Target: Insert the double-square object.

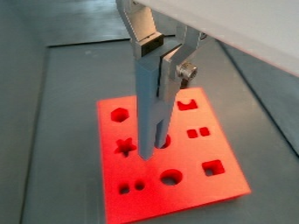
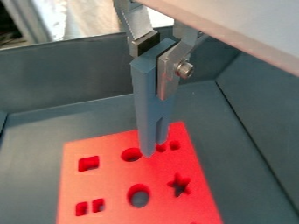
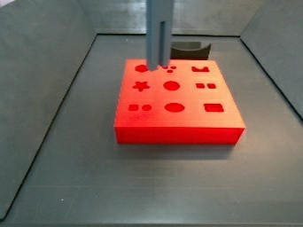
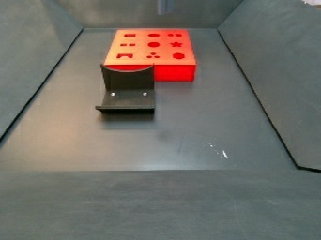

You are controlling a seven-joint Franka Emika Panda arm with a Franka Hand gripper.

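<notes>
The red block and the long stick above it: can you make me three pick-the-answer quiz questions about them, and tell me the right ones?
1. Where is the double-square object?
A. Lying flat on the floor
B. Upright, its lower end in the air above the red block
C. Leaning on a wall

2. What colour is the double-square object?
A. Blue-grey
B. Yellow
C. Green

3. What is the pincer doing?
A. Open and empty
B. Shut on the red block
C. Shut on the double-square object

Answers:
1. B, since in a side view the bar stands straight up over the holes at the block's far side.
2. A, since both wrist views show it blue-grey against the red.
3. C, since in both wrist views the silver fingers press on the bar's upper part from both sides.
</notes>
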